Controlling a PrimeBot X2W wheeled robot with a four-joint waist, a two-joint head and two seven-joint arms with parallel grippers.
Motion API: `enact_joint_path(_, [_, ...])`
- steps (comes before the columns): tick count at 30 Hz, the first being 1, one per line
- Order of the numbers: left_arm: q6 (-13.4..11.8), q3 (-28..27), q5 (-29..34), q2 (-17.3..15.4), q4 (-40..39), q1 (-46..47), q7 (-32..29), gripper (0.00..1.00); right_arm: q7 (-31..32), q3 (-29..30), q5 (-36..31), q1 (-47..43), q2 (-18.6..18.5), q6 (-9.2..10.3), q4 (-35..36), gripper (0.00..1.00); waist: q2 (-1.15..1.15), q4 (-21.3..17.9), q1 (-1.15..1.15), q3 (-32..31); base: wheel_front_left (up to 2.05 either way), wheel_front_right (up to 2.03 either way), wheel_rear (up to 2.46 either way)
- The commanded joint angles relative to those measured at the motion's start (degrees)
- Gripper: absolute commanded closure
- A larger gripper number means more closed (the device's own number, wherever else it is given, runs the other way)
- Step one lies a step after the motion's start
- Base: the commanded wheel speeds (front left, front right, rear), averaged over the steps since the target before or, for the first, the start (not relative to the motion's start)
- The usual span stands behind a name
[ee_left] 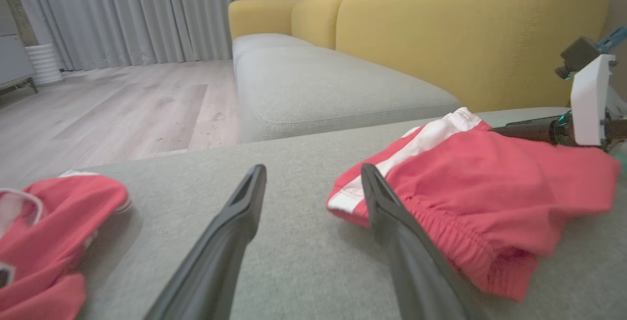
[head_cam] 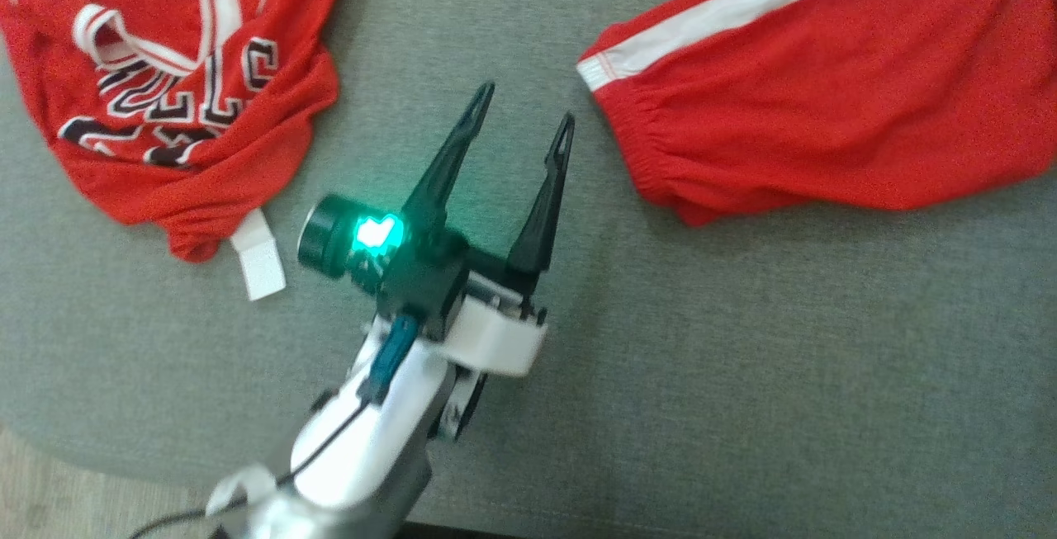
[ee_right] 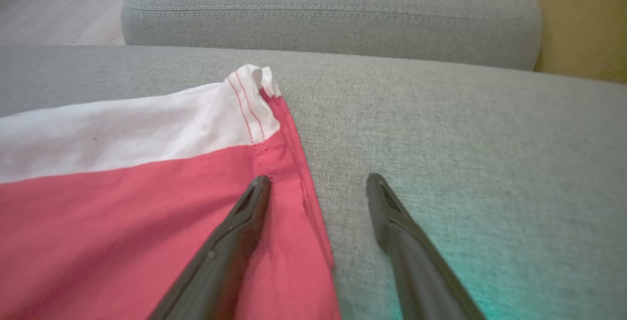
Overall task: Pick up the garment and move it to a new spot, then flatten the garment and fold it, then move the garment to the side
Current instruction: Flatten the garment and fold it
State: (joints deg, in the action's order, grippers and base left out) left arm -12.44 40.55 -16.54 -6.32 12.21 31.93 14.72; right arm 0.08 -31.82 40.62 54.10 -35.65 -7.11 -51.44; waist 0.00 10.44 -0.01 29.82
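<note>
Shorts (head_cam: 826,93) lie rumpled on grey cushion (head_cam: 661,341), well apart from jersey (head_cam: 165,68) | left gripper (head_cam: 526,101) wide open, empty, near gathered waistband | right gripper (ee_right: 318,179) open, empty, straddling stitched edge | judged light, limp: you pinch waistband and hem corners.

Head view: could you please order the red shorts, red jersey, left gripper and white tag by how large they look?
1. red shorts, cropped by the frame.
2. red jersey, also cropped.
3. left gripper, though nearer the camera, so it looks bigger.
4. white tag.
</note>
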Motion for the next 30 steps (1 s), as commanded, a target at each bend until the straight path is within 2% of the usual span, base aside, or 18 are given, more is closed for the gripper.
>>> enact_joint_path(1, [-0.9,-3.0,1.5,-0.9,-3.7,-2.7,0.3,0.0,3.2,-0.8,2.7,-2.7,-0.9,-0.37,-0.9,0.04,0.0,1.3,0.01,-0.8,0.0,0.0,0.0])
enact_joint_path(2, [-1.2,-3.7,1.9,-0.8,-4.7,-4.0,0.3,0.0,4.3,-0.8,4.1,-3.3,-0.7,-0.37,-1.2,0.6,0.0,1.6,0.01,-1.2,0.0,0.0,0.0])
enact_joint_path(3, [-1.4,-4.3,2.5,-0.9,-5.6,-5.2,0.3,0.0,4.9,-1.0,5.4,-3.8,-0.5,-0.37,-0.9,1.0,0.0,1.7,0.01,-1.7,0.0,0.0,0.0])
enact_joint_path(6, [-1.8,-6.1,3.8,-1.2,-7.6,-8.4,0.3,0.0,4.9,-1.2,9.2,-5.5,-0.3,-0.37,0.6,1.0,0.0,1.3,0.01,-3.5,0.0,0.0,0.0])
enact_joint_path(11, [-1.8,-8.8,5.3,-2.0,-8.7,-12.8,0.3,0.0,0.5,-0.7,12.4,-8.5,-0.8,-0.37,1.1,1.0,0.0,-1.2,0.01,-8.0,0.0,0.0,0.0])
enact_joint_path(18, [-0.9,-10.8,6.2,-2.0,-8.7,-16.0,0.3,0.0,-3.3,0.0,13.0,-13.1,-3.2,-0.37,-1.8,1.0,0.0,-4.8,0.01,-13.1,0.0,0.0,0.0])
enact_joint_path(23, [0.0,-11.5,6.9,-1.9,-8.4,-17.3,0.3,0.0,-5.0,0.9,12.6,-14.5,-5.3,-0.37,-3.4,1.0,0.0,-7.0,0.01,-14.4,0.0,0.0,0.0])
enact_joint_path(30, [0.9,-12.0,7.6,-1.3,-7.2,-18.2,0.3,0.0,-6.8,1.6,11.3,-10.6,-2.3,-0.37,0.4,1.0,0.0,-9.0,0.01,-15.3,0.0,0.0,0.0])
